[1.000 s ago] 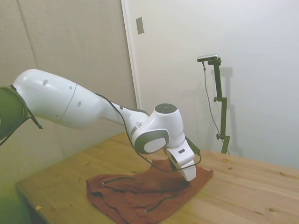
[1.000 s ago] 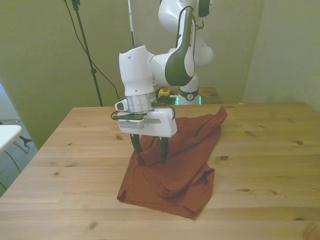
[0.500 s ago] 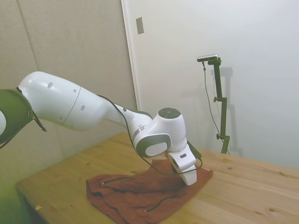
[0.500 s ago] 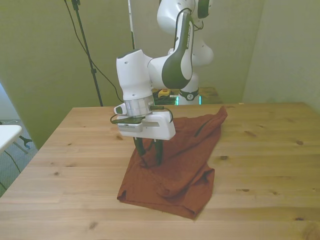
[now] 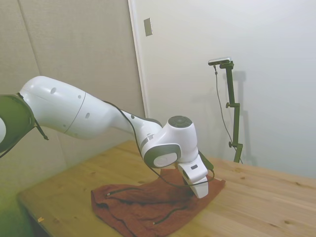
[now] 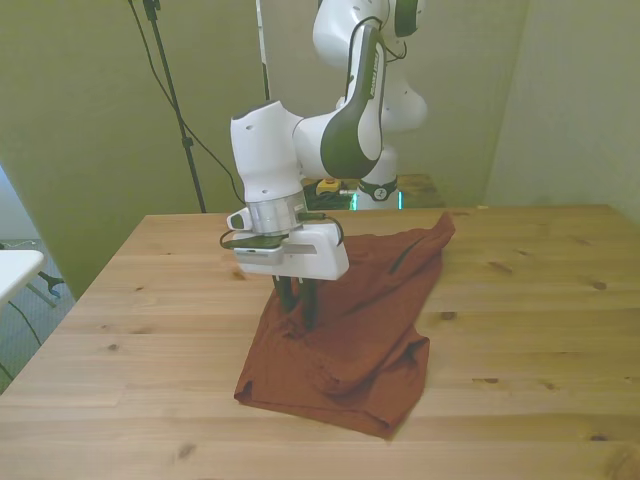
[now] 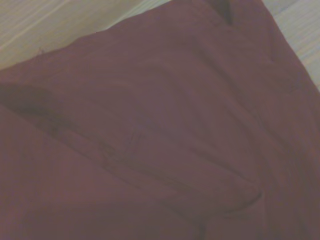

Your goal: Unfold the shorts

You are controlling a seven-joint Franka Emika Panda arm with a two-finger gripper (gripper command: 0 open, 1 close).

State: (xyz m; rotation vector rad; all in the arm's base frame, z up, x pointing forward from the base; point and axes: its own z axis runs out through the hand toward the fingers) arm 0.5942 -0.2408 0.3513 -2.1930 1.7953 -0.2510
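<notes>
Item: shorts (image 6: 350, 330), rust-brown fabric, lying folded and rumpled on the wooden worktop (image 6: 520, 330), toward the middle; one corner trails off toward the far edge on the front view's right; thin dark zippers run along the cloth in the side view; the wrist view shows creased layers of the same fabric (image 7: 165, 140) and some worktop at the top corners, blurred.

Item: gripper (image 6: 298, 322), white arm, descended onto the cloth near its edge on the front view's left; jaws drawn close together, tips at the fabric, apparently pinching a fold of the shorts.

Progress, as judged: early; the fabric seems grasped, yet the garment is still doubled over; lifting the layer and spreading it flat remain to be done.

Markings: no brand, label or legible writing visible on the shorts or the worktop.
</notes>
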